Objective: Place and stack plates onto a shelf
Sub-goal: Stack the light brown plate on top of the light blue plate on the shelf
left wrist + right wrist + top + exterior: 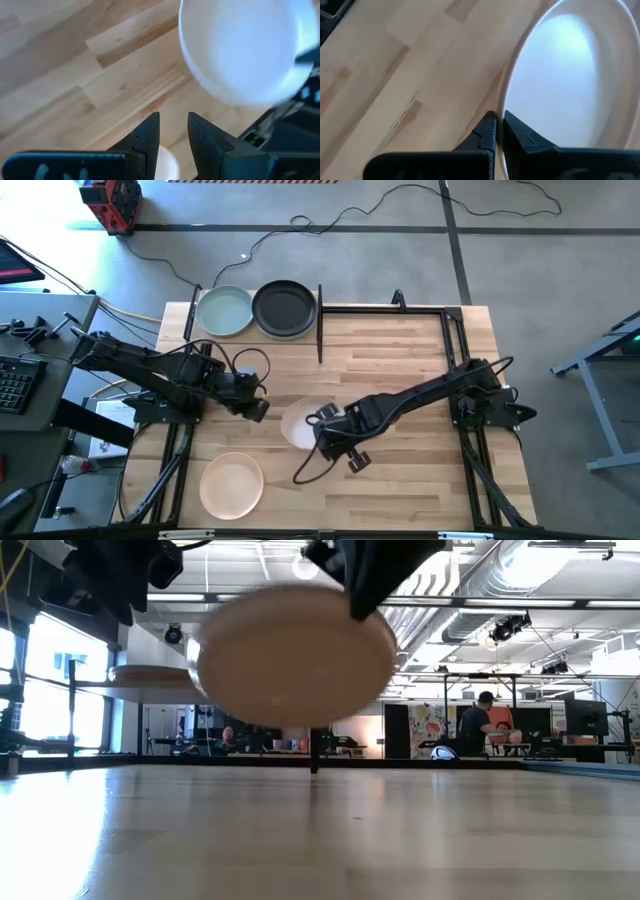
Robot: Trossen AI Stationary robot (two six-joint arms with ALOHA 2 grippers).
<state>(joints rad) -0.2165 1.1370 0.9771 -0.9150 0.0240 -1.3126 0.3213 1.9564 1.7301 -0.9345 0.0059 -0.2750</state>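
My right gripper (325,432) is shut on a cream plate (300,423) over the middle of the table. In the low view the plate (295,655) hangs clear of the tabletop. My left gripper (258,408) hovers just left of that plate, open, with nothing between its fingers (150,132). A peach plate (232,485) lies flat near the table's front edge. A pale green plate (224,310) and a black plate (285,308) rest side by side on the shelf (250,333) at the far left. My right gripper pinches the cream plate's rim (503,107) between its two fingers, one on the inner face and one on the outer. The fingers slant down from the table's right side. The plate is lifted clear of the table and sits tilted in the hold.
A black frame (400,308) runs along the table's far edge and down the right side. Cables trail from both arms. Bare wood lies to the front right (440,480). People stand in the room far behind the table (480,725).
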